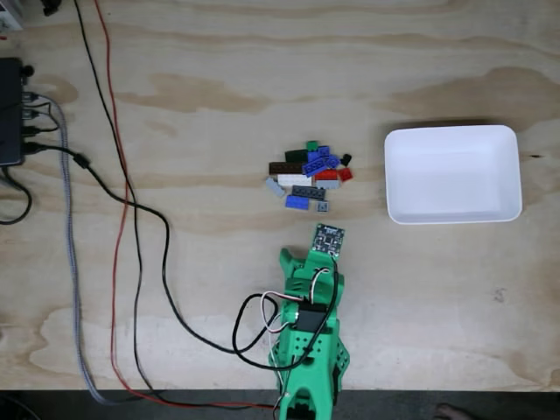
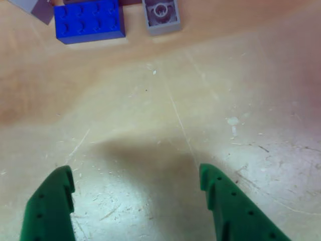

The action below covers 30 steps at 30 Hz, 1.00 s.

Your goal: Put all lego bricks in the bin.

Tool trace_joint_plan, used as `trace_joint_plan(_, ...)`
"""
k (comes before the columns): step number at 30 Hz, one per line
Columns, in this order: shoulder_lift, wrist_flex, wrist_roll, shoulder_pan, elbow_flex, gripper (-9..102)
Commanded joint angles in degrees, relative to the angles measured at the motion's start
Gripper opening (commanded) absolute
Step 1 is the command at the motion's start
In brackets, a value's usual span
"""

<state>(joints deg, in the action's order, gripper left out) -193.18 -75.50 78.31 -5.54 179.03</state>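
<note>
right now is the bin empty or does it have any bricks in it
Empty. In the fixed view the bin shows only bare white floor, and the lego bricks sit in a pile on the table to its left.

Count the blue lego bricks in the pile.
4, as far as the fixed view shows: three clustered at the pile's upper middle, one at its lower edge nearest the arm. The bricks overlap, so others may be hidden.

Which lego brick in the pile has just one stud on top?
None that I can see. The small grey square brick at the pile's near edge, right of the blue brick in the other view, is upside down and shows a round tube, not a stud; the blue one shows many studs.
</note>
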Motion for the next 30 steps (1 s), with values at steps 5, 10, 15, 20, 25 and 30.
trace_joint_plan(5, -0.18, -0.53, -1.32, 1.85, 1.32, 0)
trace_joint_plan(10, -0.18, -0.53, -1.32, 1.85, 1.32, 0)
trace_joint_plan(15, -0.18, -0.53, -1.32, 1.85, 1.32, 0)
trace_joint_plan(20, -0.18, -0.53, -1.41, 1.85, 1.32, 0)
trace_joint_plan(25, 0.0, -0.53, -1.58, 2.02, 1.32, 0)
trace_joint_plan(30, 3.87, 0.88, -1.14, 2.46, 0.26, 0)
